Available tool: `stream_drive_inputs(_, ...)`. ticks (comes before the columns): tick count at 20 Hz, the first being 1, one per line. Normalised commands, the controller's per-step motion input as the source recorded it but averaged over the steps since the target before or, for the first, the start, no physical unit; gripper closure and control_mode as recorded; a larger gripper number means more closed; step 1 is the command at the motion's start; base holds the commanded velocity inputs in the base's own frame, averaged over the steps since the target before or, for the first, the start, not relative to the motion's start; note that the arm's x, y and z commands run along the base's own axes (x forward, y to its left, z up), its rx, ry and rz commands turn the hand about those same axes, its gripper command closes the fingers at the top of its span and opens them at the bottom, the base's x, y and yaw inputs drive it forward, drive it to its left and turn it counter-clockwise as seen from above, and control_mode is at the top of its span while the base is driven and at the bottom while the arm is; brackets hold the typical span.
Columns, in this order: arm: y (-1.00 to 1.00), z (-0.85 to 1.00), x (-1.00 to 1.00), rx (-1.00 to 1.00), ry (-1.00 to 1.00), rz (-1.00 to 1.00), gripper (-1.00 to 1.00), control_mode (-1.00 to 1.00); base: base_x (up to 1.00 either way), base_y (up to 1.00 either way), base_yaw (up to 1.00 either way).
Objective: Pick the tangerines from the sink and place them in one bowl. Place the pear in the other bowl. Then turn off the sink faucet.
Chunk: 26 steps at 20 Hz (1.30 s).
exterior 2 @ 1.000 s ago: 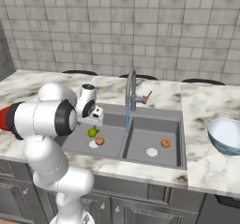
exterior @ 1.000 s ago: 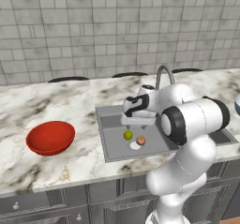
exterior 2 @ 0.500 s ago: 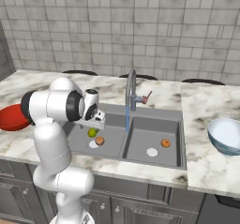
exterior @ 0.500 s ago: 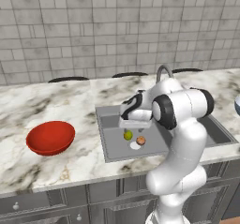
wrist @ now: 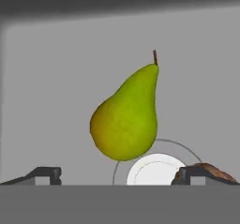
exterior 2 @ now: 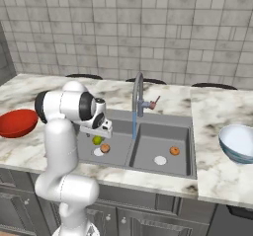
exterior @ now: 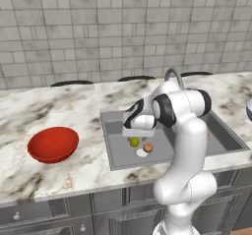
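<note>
Yellow-green tapered pear [wrist: 125,116] lying on grey sink floor [wrist: 56,78], stem toward 12 o'clock, long axis 12-to-6; fingers [wrist: 47,173] spread wide, gripping nothing.

Light: even, soft, moderately bright; no source visible.
Shadows: faint under the red bowl [exterior: 53,144]; the sink [exterior 2: 183,131] walls are darker than the counter [exterior: 59,106].
Glare: soft sheen on the pear [wrist: 125,117].
Focus: sharp throughout, no blur.
Edges: dark band along hand view's top; no distortion.
</note>
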Motion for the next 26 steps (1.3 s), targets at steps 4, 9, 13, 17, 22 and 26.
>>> stream_drive_inputs(4,0.07,-0.33,0.33,0.00,0.00,0.00,-1.00,-1.00,0.00,0.00,0.00)
stream_drive_inputs(9,0.01,-0.34,0.29,0.00,0.00,0.00,-1.00,-1.00,0.00,0.00,0.00)
stream_drive_inputs(13,0.03,-0.31,0.15,-0.01,0.00,-0.01,-1.00,-1.00,0.00,0.00,0.00)
stream_drive_inputs(17,0.31,-0.24,0.00,-0.08,0.00,-0.06,1.00,-1.00,0.00,0.00,0.00)
stream_drive_inputs(22,0.16,-0.17,0.00,-0.08,0.00,-0.11,1.00,-1.00,0.00,0.00,0.00)
stream_drive_inputs(26,0.01,0.02,-0.11,-0.05,-0.05,-0.16,1.00,-1.00,0.00,0.00,0.00)
